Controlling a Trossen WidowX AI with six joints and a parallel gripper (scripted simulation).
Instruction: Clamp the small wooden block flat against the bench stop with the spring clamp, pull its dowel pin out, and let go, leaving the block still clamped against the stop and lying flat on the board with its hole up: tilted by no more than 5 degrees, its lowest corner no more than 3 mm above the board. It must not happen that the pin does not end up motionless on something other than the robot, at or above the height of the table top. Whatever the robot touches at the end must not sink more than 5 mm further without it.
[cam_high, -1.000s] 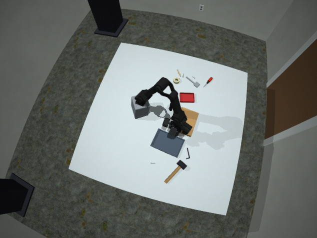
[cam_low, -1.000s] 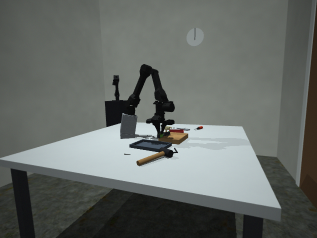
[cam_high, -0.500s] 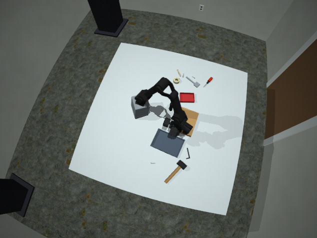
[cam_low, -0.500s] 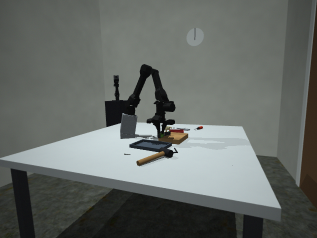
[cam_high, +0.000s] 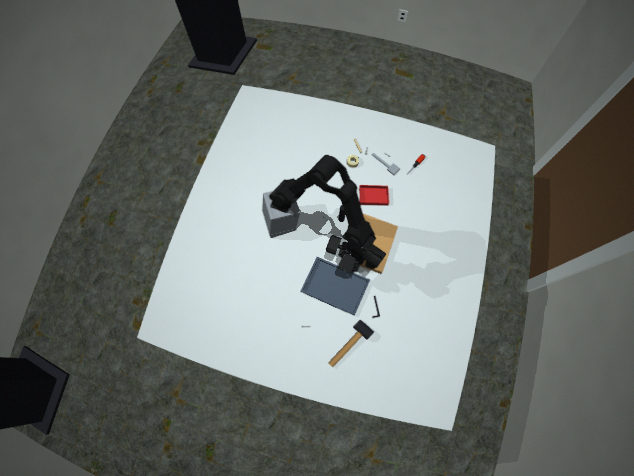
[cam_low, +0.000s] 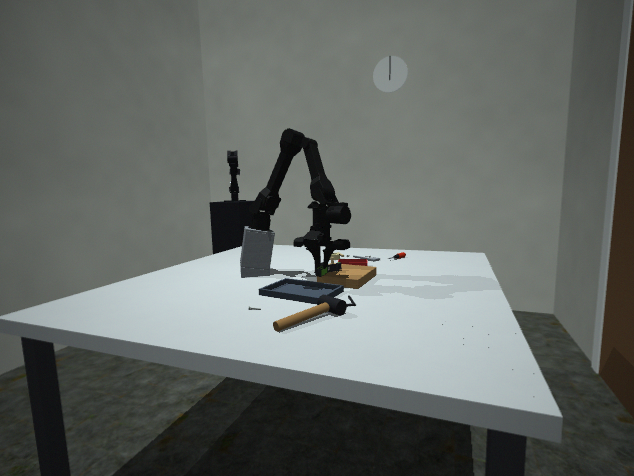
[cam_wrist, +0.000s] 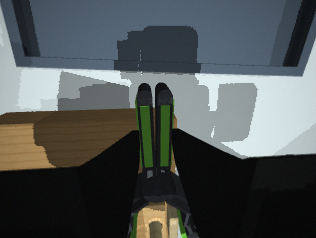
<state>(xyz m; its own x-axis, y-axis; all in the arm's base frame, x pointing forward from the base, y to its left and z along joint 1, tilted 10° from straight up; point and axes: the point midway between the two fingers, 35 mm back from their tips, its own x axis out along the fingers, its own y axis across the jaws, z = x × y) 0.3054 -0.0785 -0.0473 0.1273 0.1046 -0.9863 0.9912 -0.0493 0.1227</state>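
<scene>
Clamp step in hand: my hand (cam_wrist: 154, 95) is closed on the spring clamp's (cam_wrist: 160, 135) green-striped handles, the two of them pinched nearly together between my fingers. I'm at the near edge of the wooden board (cam_high: 385, 236), with the grey tray (cam_high: 312, 286) just beyond my fingertips.

Small wooden block (cam_wrist: 155, 227) sits right under my wrist, behind the clamp handles: pale wood with a round feature on top. Can't tell if that's the dowel pin or the bare hole. Bench stop isn't visible from any view.

Next, by my read: seat the clamp jaws over the block against the stop, ease off the handles, then regrip the pin and pull straight up.
</scene>
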